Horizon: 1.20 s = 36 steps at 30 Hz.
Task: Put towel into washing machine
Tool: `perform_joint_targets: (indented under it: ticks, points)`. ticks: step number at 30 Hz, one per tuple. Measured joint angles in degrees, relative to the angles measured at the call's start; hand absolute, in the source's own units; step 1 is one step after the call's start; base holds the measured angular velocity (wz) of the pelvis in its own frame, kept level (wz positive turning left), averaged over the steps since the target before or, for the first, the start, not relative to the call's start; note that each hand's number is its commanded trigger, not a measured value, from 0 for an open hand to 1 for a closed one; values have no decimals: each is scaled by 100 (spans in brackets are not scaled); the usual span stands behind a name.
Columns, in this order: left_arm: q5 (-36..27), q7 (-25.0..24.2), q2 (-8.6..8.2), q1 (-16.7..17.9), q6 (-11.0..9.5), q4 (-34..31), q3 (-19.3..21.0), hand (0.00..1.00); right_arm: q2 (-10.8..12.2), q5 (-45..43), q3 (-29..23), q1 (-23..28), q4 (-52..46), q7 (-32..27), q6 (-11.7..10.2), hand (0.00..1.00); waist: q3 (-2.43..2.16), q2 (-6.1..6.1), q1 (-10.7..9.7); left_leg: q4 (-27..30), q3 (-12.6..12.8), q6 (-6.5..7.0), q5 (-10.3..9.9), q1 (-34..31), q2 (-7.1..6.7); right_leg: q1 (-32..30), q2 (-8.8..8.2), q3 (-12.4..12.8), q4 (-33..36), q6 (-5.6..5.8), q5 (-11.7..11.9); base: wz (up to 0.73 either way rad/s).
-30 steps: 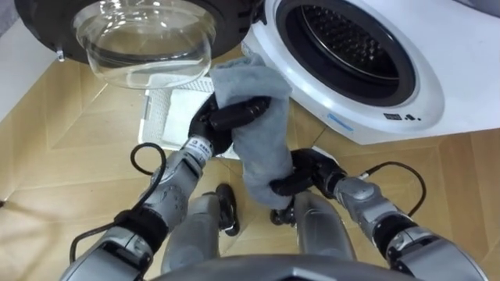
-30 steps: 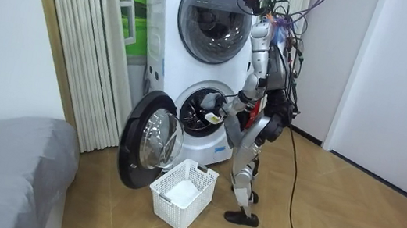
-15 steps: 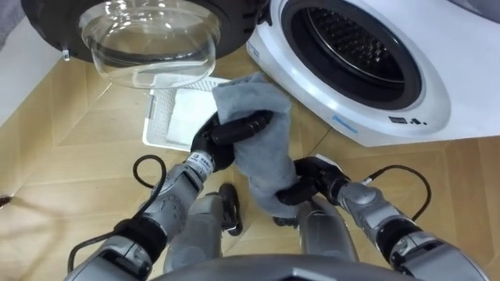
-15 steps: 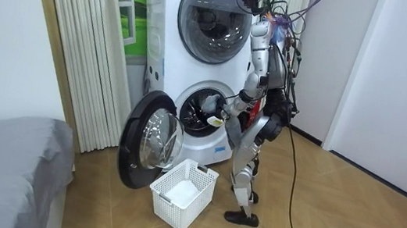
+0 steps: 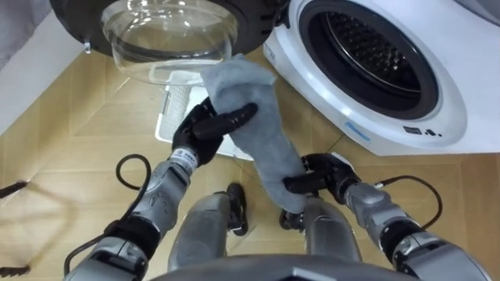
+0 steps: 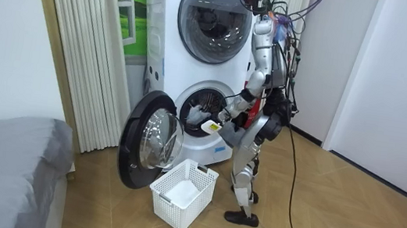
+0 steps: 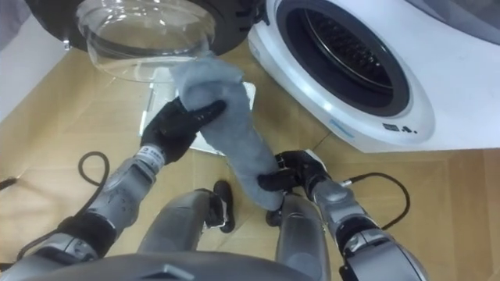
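Held near the washing machine's open drum (image 5: pixel 375 51) at one o'clock since a second ago, the grey towel (image 5: pixel 262 152) hangs outside it, its top end clamped in the curled fingers of the left hand (image 5: pixel 205 129) and its lower end pinched by the right hand (image 5: pixel 314 176) at five o'clock; loading remains.

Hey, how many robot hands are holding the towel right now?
2. The left robot hand grips the towel near its top end; the right robot hand pinches its lower end.
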Motion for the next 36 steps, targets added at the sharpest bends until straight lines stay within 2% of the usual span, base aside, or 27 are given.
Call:
perform_joint_targets:
  ticks: [3,13,16,18,22,31,34,36]
  points:
    - [235,131,-2,10,9,-2,10,0,-10,310,-163,-47,196,23,51,100,4,9,76,-4,-2,-2,1,4,2,8,1,-8,-7,-1,0,0]
    - [708,485,-16,43,9,-65,20,0,-149,1225,-480,-215,262,11,144,100,18,17,79,-8,-13,-2,2,-22,2,-9,-10,-31,-10,-9,-14,0]
    - [830,586,-32,42,9,-105,30,0,-149,1586,-583,-347,448,12,153,100,37,-8,76,-11,-21,-3,2,-24,-2,-9,-15,-41,-7,-11,-24,0]
    - [858,618,-32,41,9,-174,35,0,-144,1840,-633,-399,484,12,163,100,66,-38,74,-9,-24,-3,2,-29,-3,-9,-17,-46,-6,-13,-31,0]
    - [865,635,-33,36,9,-174,35,0,-149,2011,-748,-460,514,15,195,100,81,-53,57,-8,-41,-3,2,-43,-13,-9,-22,-53,-8,-3,-40,2]
    - [976,808,-5,78,9,-172,49,0,-272,2247,-805,-492,683,19,203,100,87,-54,64,9,-141,3,5,-99,-95,-32,-91,-124,19,48,-102,6]
    - [963,958,14,47,21,-173,45,0,-345,2585,-818,-597,685,-21,312,100,96,-69,38,42,-141,15,12,-248,-122,-220,-139,-119,137,41,-124,2]
    - [961,990,-16,40,56,-173,43,0,-420,2862,-1022,-620,691,-225,404,100,107,-86,28,99,-138,20,15,-303,-191,-363,-253,-101,393,55,-203,10]
